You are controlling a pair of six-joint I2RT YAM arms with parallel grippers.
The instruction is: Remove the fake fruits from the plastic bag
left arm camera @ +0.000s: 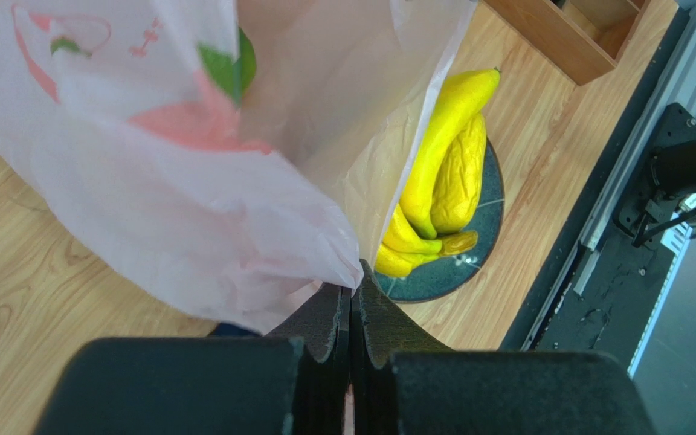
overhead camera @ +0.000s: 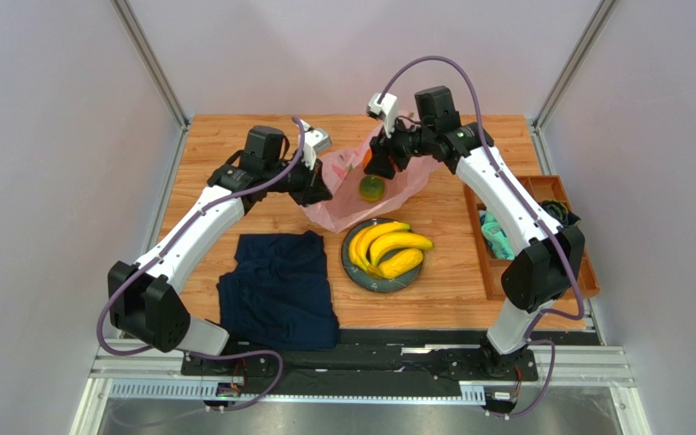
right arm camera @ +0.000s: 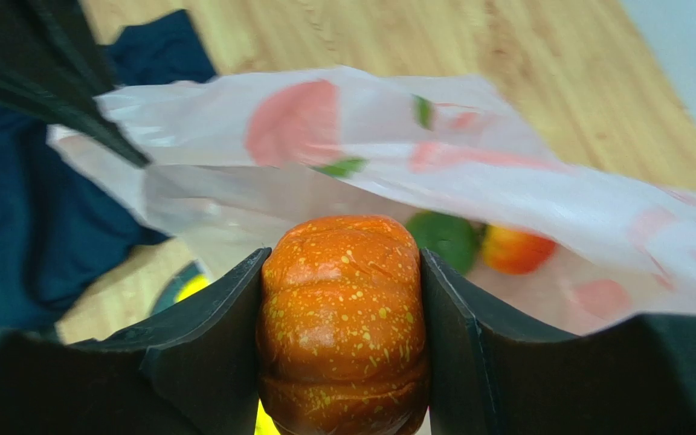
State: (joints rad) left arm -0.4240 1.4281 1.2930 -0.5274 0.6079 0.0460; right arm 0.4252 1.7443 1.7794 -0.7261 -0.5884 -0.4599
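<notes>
Pale walls are enclosing a wooden table (overhead camera: 447,272), and at its left a dark navy folded cloth (overhead camera: 279,290) is lying near the arm bases. Just beyond the cloth, the left gripper (left arm camera: 353,294) is pressing its fingers together on a fold of the thin, translucent pink plastic bag (overhead camera: 338,213), holding that side of the mouth up off the wood. Inside the bag, a green round plastic fruit (right arm camera: 447,237) and a red-yellow round one (right arm camera: 517,249) are lying side by side on the bottom. Over the bag's far side, the right gripper (right arm camera: 343,263) is pinching a glossy, speckled, ribbed orange fruit (right arm camera: 343,317) between its two jaws, raised at the bag's mouth. The dark grey round plate (overhead camera: 383,288) is sitting on the near side of the bag, towards the bases, touching or just beside its edge, and is carrying the yellow banana bunch (overhead camera: 381,243) and a long, bumpy yellow piece (overhead camera: 403,264). Judging from this, the coming move is turning on that line: the orange fruit is needing to travel up clear of the bag film and then towards the bases to reach the plate, and the right arm is the one nearer. At the far right a wooden tray (overhead camera: 588,272) is holding some teal items.
</notes>
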